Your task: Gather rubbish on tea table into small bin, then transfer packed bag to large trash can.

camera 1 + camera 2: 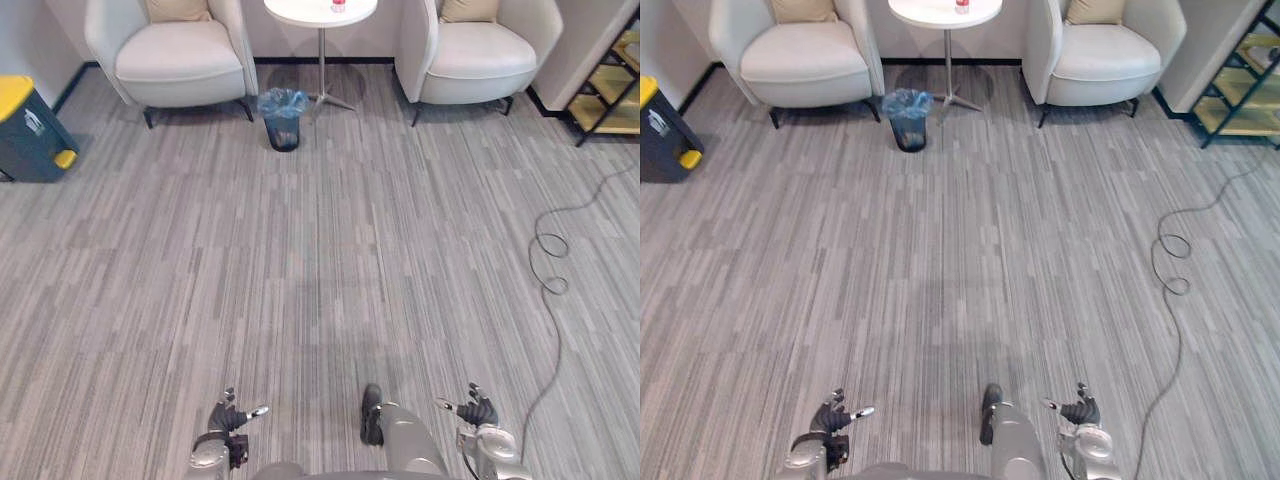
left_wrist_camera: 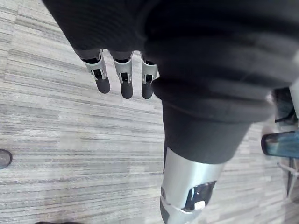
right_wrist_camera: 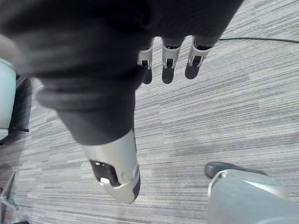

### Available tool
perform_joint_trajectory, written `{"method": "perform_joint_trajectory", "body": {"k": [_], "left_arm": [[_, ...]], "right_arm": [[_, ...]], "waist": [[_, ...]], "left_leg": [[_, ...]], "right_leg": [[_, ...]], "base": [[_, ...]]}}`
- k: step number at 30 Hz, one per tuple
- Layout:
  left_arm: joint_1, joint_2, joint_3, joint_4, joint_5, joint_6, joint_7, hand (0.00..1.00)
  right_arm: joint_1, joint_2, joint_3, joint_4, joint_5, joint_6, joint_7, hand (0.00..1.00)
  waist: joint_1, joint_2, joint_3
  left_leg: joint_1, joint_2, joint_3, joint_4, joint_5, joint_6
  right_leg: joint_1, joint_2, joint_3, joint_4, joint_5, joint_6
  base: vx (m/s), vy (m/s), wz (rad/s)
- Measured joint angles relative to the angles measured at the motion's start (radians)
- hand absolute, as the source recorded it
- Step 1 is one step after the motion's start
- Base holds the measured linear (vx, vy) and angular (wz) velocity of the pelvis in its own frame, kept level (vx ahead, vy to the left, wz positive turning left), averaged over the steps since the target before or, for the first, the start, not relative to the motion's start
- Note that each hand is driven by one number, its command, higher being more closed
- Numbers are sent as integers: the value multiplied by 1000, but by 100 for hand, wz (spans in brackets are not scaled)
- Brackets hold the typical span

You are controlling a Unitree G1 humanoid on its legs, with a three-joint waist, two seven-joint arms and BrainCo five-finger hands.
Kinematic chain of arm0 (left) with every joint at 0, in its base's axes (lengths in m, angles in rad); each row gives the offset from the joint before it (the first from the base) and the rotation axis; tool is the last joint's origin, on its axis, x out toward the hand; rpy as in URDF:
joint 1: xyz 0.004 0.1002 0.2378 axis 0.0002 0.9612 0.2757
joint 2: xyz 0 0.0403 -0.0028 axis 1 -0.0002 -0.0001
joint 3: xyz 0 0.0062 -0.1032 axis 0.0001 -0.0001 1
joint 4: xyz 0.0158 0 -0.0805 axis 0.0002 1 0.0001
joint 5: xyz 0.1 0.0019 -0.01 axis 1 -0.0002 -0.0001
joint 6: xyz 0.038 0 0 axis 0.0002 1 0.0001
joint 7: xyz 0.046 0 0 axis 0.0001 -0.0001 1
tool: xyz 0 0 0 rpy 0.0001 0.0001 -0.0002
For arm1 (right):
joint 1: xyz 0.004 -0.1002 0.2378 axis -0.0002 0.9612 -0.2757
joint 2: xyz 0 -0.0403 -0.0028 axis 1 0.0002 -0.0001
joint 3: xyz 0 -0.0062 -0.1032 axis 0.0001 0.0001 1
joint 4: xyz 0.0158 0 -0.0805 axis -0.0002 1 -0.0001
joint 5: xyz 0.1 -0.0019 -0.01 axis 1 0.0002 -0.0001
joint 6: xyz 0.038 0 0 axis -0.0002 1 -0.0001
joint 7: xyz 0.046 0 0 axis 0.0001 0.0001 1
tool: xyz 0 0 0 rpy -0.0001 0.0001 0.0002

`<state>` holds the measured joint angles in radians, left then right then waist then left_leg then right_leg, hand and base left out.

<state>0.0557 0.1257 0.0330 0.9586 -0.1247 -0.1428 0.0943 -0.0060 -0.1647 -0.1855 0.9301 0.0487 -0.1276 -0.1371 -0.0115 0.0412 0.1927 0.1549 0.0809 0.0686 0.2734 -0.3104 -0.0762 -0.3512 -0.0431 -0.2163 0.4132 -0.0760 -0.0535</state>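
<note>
A round white tea table (image 1: 320, 12) stands at the far end between two armchairs, with a small red and white item (image 1: 338, 5) on its top. Beside its leg sits the small dark bin (image 1: 283, 118) lined with a blue bag. The large dark trash can (image 1: 28, 128) with a yellow lid stands at the far left. My left hand (image 1: 230, 416) hangs low at the near edge, fingers straight and holding nothing. My right hand (image 1: 478, 410) hangs likewise at the near right, open and empty. Both hands are far from the table.
Two pale armchairs (image 1: 180, 55) (image 1: 478, 50) flank the table. A wooden shelf unit (image 1: 610, 90) stands at the far right. Grey striped carpet (image 1: 320, 260) stretches between me and the furniture.
</note>
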Motion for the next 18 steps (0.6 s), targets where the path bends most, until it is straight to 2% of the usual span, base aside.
{"method": "perform_joint_trajectory", "body": {"k": [1, 2, 3, 5, 6, 7, 9, 10, 11, 12, 13, 14, 15, 16, 17, 18], "left_arm": [[-2, -11, 0, 3, 0, 0, 0, 0], [-1, -19, 2, 3, 0, 0, -1, 0], [2, -24, 3, 3, 0, 0, -1, 0], [4, -27, 3, -1, 0, 1, -3, 0], [4, -27, 3, -5, 0, 1, -3, 0], [-6, -31, 8, -6, 0, 1, -3, 0], [-17, -36, 17, -6, -1, 1, -1, 0], [-17, -36, 17, -6, -1, 1, 0, 0], [-16, -39, 16, -6, -1, 1, 0, 0], [-16, -44, 16, -6, -1, 1, 0, 0], [-16, -50, 15, -6, -1, 2, 0, 0], [-17, -56, 14, -6, -1, 1, 0, 0], [-12, -58, 14, 0, -1, 1, 1, 0], [-10, -54, 13, 2, -1, 1, 1, 0], [-14, -47, 13, 4, -1, 1, 1, 0], [-19, -45, 12, 5, -1, 1, 1, 0]], "right_arm": [[-2, 0, 0, -10, 0, -2, 0, 0], [1, -2, 4, -10, 0, -2, 0, 0], [6, -2, 11, -10, 2, -2, -1, 0], [16, -1, 41, -12, 23, -5, -12, 0], [14, 0, 40, -13, 28, -6, -16, 0], [2, -2, 36, -14, 42, -10, -18, 0], [-7, -2, 25, -9, 53, -10, -21, 0], [-10, 1, 25, -9, 60, -10, -21, 0], [-10, 8, 14, -4, 61, -10, -24, 0], [-5, 8, 8, -3, 61, -10, -26, 0], [-2, 7, -4, -1, 61, -8, -32, 0], [-2, -3, -3, -1, 62, -6, -36, 0], [-4, -11, 1, 10, 63, -1, -36, 0], [-7, -6, 8, 12, 63, 0, -35, 0], [-6, 4, 14, 13, 63, 0, -35, 0], [-6, 5, 16, 19, 63, 0, -35, 0]], "waist": [[-2, 8, 2], [-3, 16, 3], [0, 20, 5], [3, 13, 12], [4, 11, 13], [22, 13, 17], [35, 8, 23], [39, 14, 25], [44, 3, 39], [50, 4, 41], [54, 7, 40], [53, 29, 37], [62, 48, 32], [68, 40, 28], [77, 10, 24], [80, -2, 24]], "left_leg": [[-56, 20, -6, 151, 25, -40], [-108, 44, -14, 310, 71, -58], [-148, 64, -20, 420, 110, -56], [-244, 146, 24, 726, 106, -41], [-269, 161, 39, 760, 98, -27], [-358, 166, 62, 774, 74, 0], [-424, 155, 76, 710, 60, 19], [-444, 143, 77, 667, 56, 21], [-465, 92, 80, 501, 57, 19], [-465, 72, 80, 417, 60, 16], [-465, 46, 76, 279, 81, 0], [-455, 32, 69, 99, 140, -13], [-436, 28, 73, 23, 283, 30], [-431, 10, 75, 26, 289, 48], [-441, -26, 78, 56, 256, 87], [-449, -39, 82, 76, 236, 99]], "right_leg": [[44, 16, -7, -33, -12, -13], [105, 37, -14, -79, -15, -18], [156, 52, -16, -116, -14, -20], [336, 88, -22, -238, -11, -32], [368, 92, -18, -262, -12, -33], [427, 96, 6, -314, -19, -42], [448, 91, 30, -331, -17, -38], [462, 85, 33, -337, -20, -32], [491, 58, 46, -342, -38, -7], [501, 47, 52, -344, -45, 1], [510, 32, 59, -347, -59, 19], [521, 30, 64, -346, -89, 37], [527, 28, 90, -329, -130, 68], [530, 18, 99, -324, -142, 79], [539, -16, 108, -321, -165, 99], [540, -32, 110, -315, -175, 106]], "base": [[423, -255, 8], [428, -248, 8], [345, -161, 11], [400, -167, 6], [424, -130, -18], [265, -66, -22], [224, 12, -36], [309, 133, -38], [214, 113, -21], [287, 169, -23], [320, 217, -15], [451, 332, -25], [408, 310, -24], [369, 244, -19], [321, 159, -1], [404, 178, 9]]}}
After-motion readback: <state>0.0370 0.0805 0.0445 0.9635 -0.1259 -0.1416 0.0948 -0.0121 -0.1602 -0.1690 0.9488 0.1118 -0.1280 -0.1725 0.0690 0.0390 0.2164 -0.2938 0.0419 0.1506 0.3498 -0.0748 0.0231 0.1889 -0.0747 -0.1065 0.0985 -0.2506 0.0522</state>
